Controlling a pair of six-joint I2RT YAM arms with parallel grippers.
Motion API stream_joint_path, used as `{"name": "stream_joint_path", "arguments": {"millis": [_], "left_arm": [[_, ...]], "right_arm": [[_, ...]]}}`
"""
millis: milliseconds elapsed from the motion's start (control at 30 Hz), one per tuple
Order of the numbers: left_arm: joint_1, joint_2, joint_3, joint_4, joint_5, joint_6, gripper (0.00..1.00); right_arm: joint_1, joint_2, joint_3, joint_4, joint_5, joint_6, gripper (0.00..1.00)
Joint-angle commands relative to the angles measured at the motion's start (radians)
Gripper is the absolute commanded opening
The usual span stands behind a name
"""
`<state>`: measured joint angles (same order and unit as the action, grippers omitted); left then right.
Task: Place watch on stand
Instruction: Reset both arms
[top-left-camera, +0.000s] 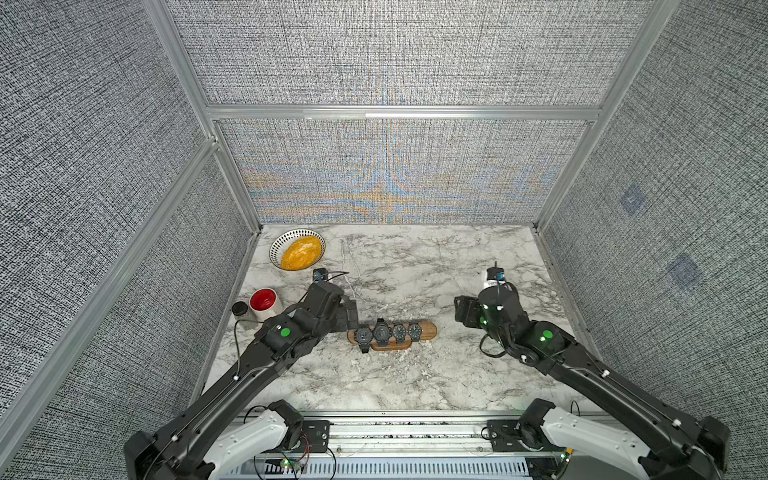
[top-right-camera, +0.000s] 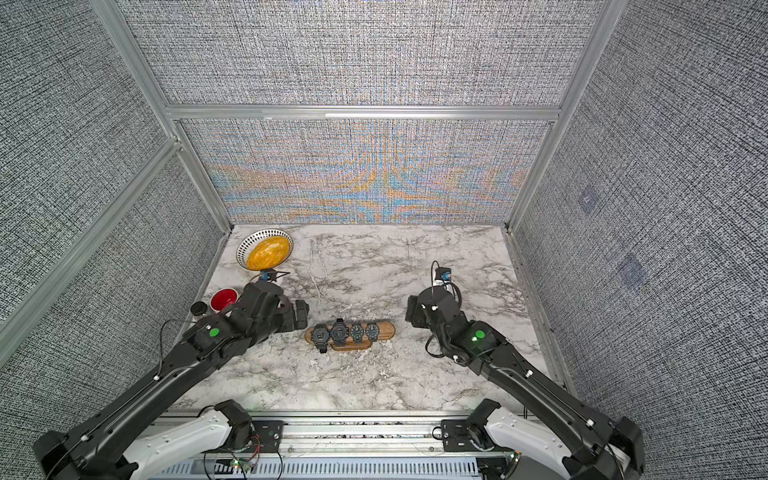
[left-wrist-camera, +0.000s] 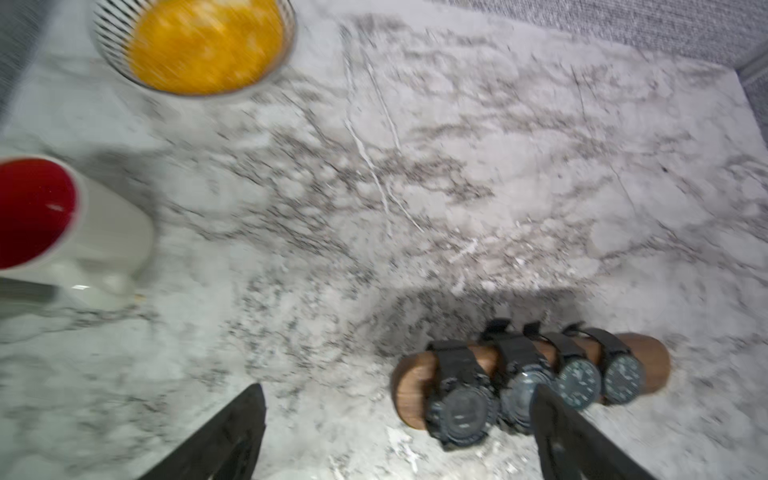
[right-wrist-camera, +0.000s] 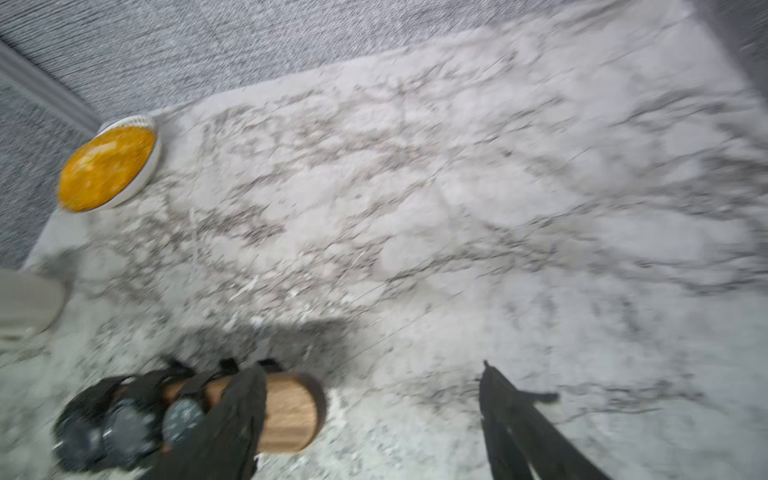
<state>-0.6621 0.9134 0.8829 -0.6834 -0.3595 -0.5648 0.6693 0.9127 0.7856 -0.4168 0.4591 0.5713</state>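
Far to the left of the stand, a small black-lidded jar and a white mug with a red inside stand together at the edge of the marble desk. A striped bowl of yellow food sits well behind and to the left of the stand.

The left arm reaches in just beside the stand's left end, not touching it. The left wrist view shows its jaws spread wide and holding nothing.

Four dark watches are wrapped side by side around the stand's wooden bar, faces up. The leftmost watch sits a little forward of the others, its strap end hanging past the stand's front edge. The stand's right end is bare wood.

The right arm hangs near the stand's right end but clear of it. Its wrist view is blurred, yet it shows the jaws wide apart with only bare desk and the stand's bare end showing between them.
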Motion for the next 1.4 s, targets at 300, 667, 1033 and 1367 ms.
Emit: {"name": "stream_joint_path", "arguments": {"millis": [300,667,1033,1367], "left_arm": [[0.170,-0.170,-0.518,1.019,-0.308,0.489,1.00],[0.525,0.081,-0.527,1.121,-0.172,0.316,0.99],[0.644,0.439,-0.494,1.336,0.021,0.403,0.99],[0.634,0.571,-0.481,1.460,0.254,0.516,0.99]], "right_arm": [[-0.235,-0.239,-0.569,1.041,0.184,-0.659,0.98],[-0.537,0.278,-0.655,1.432,0.042,-0.529,0.98],[-0.593,0.651,-0.793,2.161,-0.222,-0.588,0.98],[-0.575,0.609,-0.602,1.747,-0.137,-0.564,0.98]]}}
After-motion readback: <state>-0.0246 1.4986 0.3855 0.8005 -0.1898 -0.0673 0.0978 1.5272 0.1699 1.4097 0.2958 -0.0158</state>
